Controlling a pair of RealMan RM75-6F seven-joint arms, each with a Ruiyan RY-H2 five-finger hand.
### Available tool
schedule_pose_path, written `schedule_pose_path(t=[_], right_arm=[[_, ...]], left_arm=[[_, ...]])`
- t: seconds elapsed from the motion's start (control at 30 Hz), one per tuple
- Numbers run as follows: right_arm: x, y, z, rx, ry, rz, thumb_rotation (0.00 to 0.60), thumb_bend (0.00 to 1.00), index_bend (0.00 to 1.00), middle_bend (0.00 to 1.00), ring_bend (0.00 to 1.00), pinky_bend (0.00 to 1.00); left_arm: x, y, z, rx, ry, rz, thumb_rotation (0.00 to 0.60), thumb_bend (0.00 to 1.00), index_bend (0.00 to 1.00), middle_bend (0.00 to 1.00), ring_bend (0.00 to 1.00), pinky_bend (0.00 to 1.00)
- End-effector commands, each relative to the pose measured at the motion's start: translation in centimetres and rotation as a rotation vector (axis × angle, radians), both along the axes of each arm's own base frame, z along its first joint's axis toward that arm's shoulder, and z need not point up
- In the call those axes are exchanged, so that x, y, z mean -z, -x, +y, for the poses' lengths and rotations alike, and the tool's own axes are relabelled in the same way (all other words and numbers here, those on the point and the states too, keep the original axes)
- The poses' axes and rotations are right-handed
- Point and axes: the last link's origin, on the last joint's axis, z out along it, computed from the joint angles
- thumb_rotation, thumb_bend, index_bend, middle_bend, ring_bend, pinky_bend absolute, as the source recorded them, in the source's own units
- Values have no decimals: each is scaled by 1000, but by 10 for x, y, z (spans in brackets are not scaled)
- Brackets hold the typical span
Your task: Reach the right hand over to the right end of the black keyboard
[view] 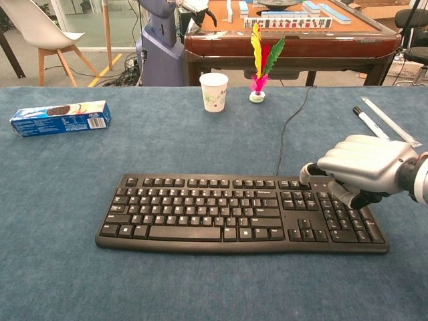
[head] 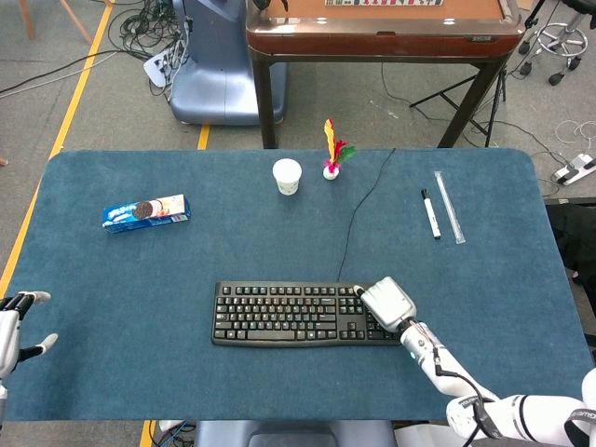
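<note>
The black keyboard [head: 289, 315] [view: 214, 214] lies across the near middle of the blue table, its cable running off toward the far edge. My right hand [head: 387, 302] [view: 361, 168] is over the keyboard's right end, above the number pad. Its fingers curl downward with nothing in them, and the index fingertip touches the keys near the top row. My left hand [head: 11, 328] shows only in the head view, at the near left table edge, far from the keyboard. Its fingers are spread and it holds nothing.
A paper cup [head: 287, 176] [view: 214, 91] and a feathered shuttlecock [head: 331, 154] [view: 259, 60] stand at the far middle. A blue cookie packet [head: 146, 212] [view: 60, 118] lies at the left. A marker [head: 430, 214] [view: 361, 115] and a clear stick [head: 449, 207] [view: 391, 124] lie at the far right.
</note>
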Motion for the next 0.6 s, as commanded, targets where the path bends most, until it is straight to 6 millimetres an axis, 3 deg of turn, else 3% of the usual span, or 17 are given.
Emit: schedule_pose_path(t=[0.03, 0.27, 0.47, 0.6], right_arm=[[2, 1, 0, 5, -4, 4, 600, 876, 249, 928, 904, 1000], [-11, -6, 3, -20, 28, -41, 600, 876, 249, 924, 902, 1000], [-50, -13, 15, -83, 114, -138, 600, 863, 260, 819, 812, 1000], [-79, -9, 27, -131, 171, -242, 600, 850, 392, 790, 790, 1000]], left_arm=[[0, 0, 0, -1, -1, 0, 600, 84, 370, 390, 372, 550], [0, -1, -1, 6, 4, -3, 600, 84, 371, 390, 372, 549], [0, -3, -2, 18, 10, -1, 600, 84, 371, 390, 372, 550], [2, -5, -4, 32, 17, 2, 600, 84, 371, 390, 372, 550]])
